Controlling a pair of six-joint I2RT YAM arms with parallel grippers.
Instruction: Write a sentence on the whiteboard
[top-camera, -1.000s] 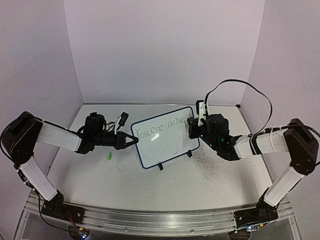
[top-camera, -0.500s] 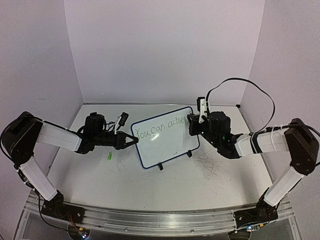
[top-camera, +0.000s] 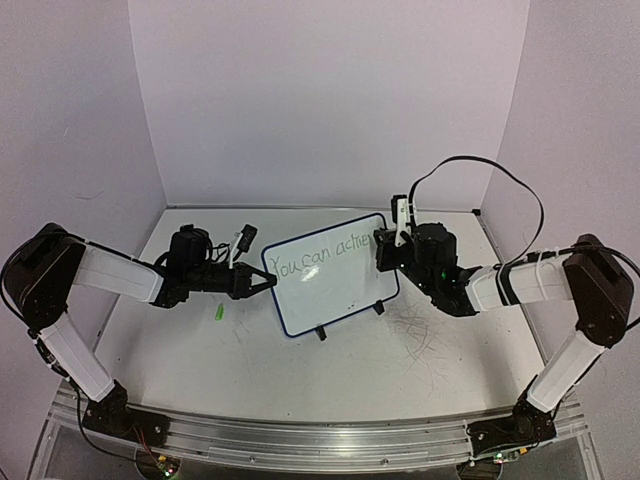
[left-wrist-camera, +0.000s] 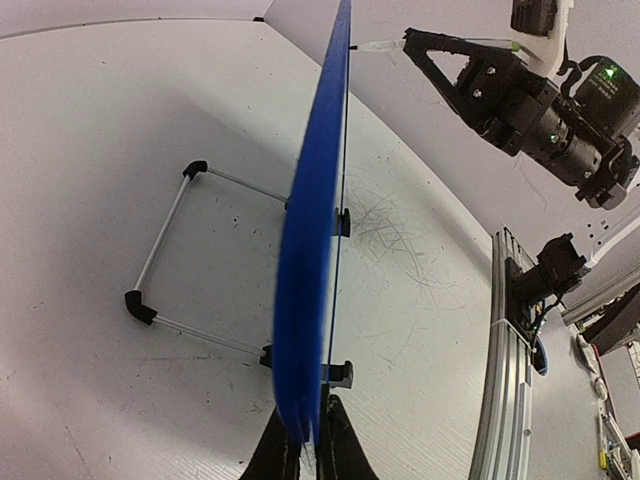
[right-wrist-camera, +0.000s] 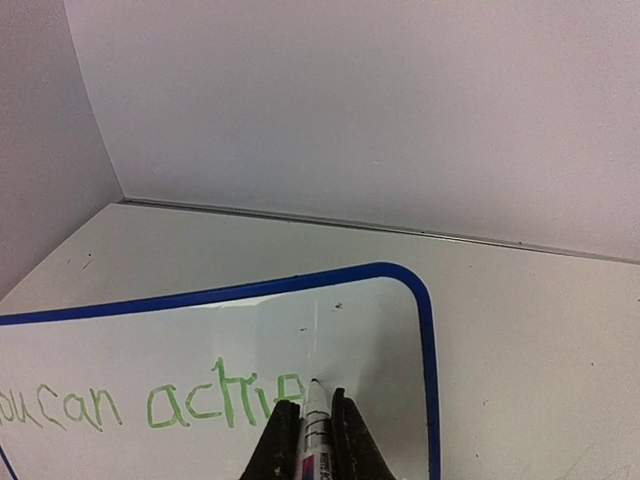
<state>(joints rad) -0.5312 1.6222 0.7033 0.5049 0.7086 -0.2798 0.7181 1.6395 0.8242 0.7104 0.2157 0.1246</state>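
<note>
My right gripper (right-wrist-camera: 313, 408), tight on the white marker (right-wrist-camera: 318, 438), has nudged along the blue-rimmed white whiteboard (top-camera: 335, 288) my left gripper (left-wrist-camera: 308, 440) pinches; the green sentence (right-wrist-camera: 215, 402) needs more letters.

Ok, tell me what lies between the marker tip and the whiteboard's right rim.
Only bare board: the right wrist view shows no writing between the marker and the whiteboard rim.

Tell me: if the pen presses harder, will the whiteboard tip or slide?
The whiteboard looks thin and light, standing nearly upright on a thin wire stand, so alone it would likely tip backward easily. The left jaws are shut on its edge, which should steady it. Being thin, it may flex slightly near the pen, far from that grip.
</note>
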